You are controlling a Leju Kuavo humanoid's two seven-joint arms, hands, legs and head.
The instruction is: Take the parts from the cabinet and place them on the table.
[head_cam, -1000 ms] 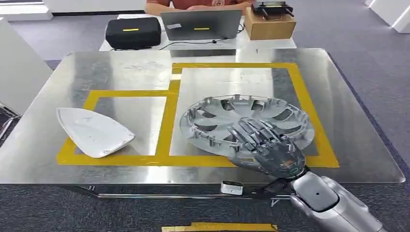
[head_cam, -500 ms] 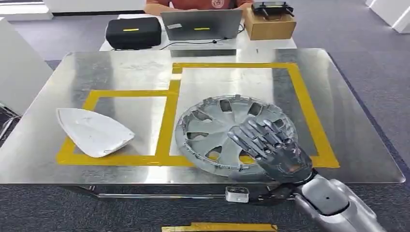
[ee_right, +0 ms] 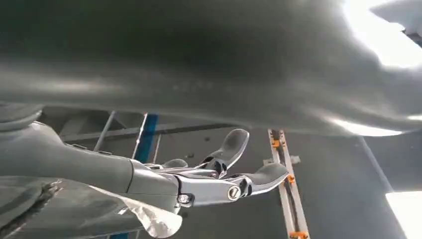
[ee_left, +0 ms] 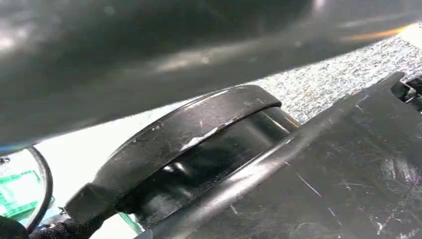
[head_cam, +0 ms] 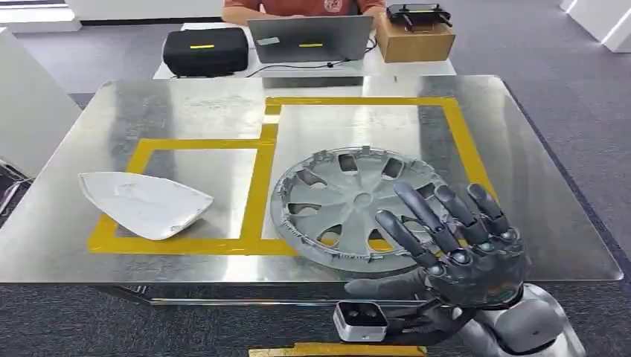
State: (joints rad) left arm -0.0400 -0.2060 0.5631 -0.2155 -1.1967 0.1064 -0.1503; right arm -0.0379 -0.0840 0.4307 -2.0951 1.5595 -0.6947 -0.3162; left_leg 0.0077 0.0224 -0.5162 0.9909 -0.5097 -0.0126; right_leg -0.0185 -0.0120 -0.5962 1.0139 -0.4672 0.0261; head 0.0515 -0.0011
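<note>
My right hand (head_cam: 465, 256) has lifted clear of the hubcap (head_cam: 364, 202); fingers (head_cam: 417, 212) spread, holding nothing. Hubcap lies flat on the counter (head_cam: 186, 111) just beyond them. Placement judged complete.

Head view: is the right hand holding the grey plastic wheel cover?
No: the right hand is raised with fingers spread, off the grey plastic wheel cover.

Beyond the table's far edge, a second desk (head_cam: 223, 71) carries a black case (head_cam: 205, 50), an open laptop (head_cam: 309, 38) and a wooden box (head_cam: 414, 39); a person (head_cam: 298, 7) sits behind it.
</note>
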